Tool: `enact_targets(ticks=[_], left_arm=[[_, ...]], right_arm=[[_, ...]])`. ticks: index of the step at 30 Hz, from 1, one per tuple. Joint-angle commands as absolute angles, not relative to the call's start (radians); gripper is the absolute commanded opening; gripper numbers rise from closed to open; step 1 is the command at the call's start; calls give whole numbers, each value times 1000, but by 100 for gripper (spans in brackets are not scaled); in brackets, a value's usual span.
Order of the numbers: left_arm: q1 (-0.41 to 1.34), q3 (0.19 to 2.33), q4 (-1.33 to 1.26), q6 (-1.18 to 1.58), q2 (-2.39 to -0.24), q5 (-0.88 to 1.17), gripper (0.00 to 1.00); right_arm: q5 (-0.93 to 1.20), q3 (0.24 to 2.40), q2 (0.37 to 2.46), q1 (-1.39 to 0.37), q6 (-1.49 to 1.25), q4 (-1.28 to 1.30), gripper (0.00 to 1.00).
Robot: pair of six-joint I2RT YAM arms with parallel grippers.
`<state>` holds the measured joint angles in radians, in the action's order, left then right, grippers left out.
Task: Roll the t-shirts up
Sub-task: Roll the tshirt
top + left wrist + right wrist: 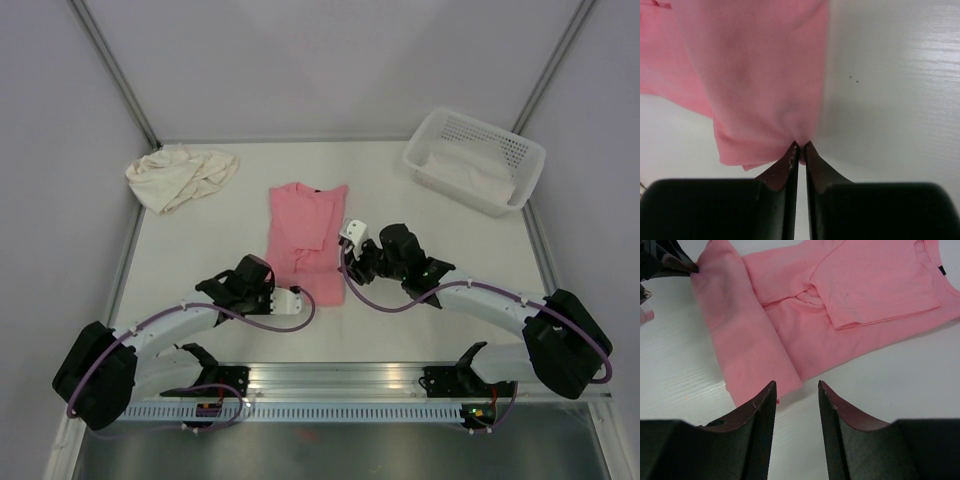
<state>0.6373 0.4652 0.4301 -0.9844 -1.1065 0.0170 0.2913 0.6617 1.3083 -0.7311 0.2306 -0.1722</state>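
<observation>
The salmon pink t-shirt (307,235) lies flat mid-table, sleeves folded in and collar toward the back. Its near hem is turned over into a narrow band (740,340). My left gripper (801,145) is shut on the near-left corner of that band, with pink cloth pinched at its tips; the same gripper (690,267) shows in the right wrist view. My right gripper (796,385) stands open at the band's right end, the table showing between its fingers. In the top view the left gripper (300,298) and right gripper (343,275) flank the hem. The cream t-shirt (180,176) lies crumpled at the back left.
A white perforated basket (520,160) with pale cloth in it stands at the back right. Grey walls close off the back and sides of the white table (420,200). An aluminium rail (340,380) holding the arm bases runs along the near edge.
</observation>
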Motion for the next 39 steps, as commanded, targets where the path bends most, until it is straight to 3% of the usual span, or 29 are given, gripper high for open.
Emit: enact_targets(ticks=[1,2,15,34,36,39], left_arm=[[644,497,376,-948,-1123,5,8],[644,503,376,-931,-1124,5,3],[635,549,455,-884,-1051,92,2],[577,577,514,-874,-1042,184,2],[575,580,514,-871,-1048,193,2],[569,591,517,-870,-1048,195,2]], right_arm=[[299,643,1307,-755,304,-201,46],[299,637,1308,-759,319,-201,46],[318,560,1328,-885,597,-169,53],[97,633,1537,-966,732,-181,57],[80,662,1558,-966,724,-172,54],[69,709,1592,-966,712,-94,20]])
